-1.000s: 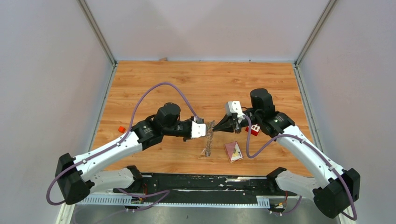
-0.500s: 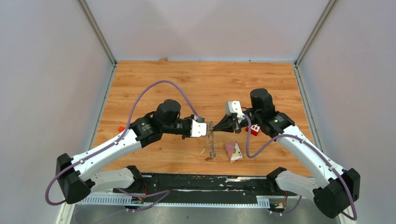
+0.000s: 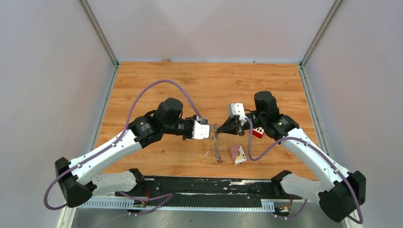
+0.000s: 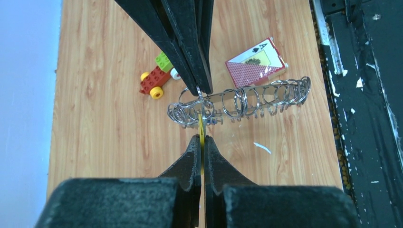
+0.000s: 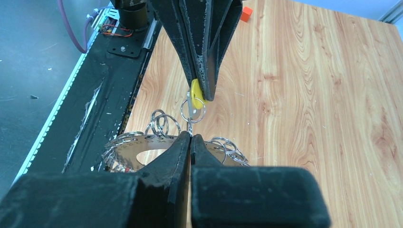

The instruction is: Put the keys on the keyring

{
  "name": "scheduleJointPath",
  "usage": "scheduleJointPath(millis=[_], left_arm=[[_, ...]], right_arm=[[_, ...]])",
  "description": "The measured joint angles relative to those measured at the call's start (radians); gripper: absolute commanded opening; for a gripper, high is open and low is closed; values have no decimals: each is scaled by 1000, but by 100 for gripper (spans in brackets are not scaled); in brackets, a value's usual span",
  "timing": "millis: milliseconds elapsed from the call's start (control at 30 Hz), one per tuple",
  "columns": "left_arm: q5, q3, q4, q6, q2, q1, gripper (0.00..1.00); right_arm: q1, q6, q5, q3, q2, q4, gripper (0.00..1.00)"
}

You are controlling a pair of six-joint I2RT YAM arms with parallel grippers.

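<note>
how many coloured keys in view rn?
1: yellow key, pinched in the left gripper, at the end of the keyring that the right gripper holds. More may be hidden among the rings.

Red card pack (image 3: 237, 154), toy brick car (image 4: 157, 78), orange cube (image 5: 245, 13) on wooden table (image 3: 190, 80).
</note>
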Motion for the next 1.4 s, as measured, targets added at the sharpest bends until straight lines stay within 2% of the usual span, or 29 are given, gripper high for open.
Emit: scheduleJointPath(millis=[100,333,500,600,733,933,1400], left_arm=[[-19,0,-14,6,2,0,0],[-125,2,24,4,48,1,0],[-172,4,33,4,120,32,0],[-185,2,12,7,156,73,0],[-202,-15,-6,23,155,116,0],[-255,-90,-52,81,136,156,0],[-498,-233,-228,203,178,209,1]], right_arm=[[0,5,25,-2,0,10,0],[0,32,167,-3,9,57,9],[0,66,227,-9,58,98,19],[0,92,226,-13,97,122,29],[2,117,225,-13,141,135,34],[2,124,256,-13,133,135,37],[-31,124,278,-13,63,142,37]])
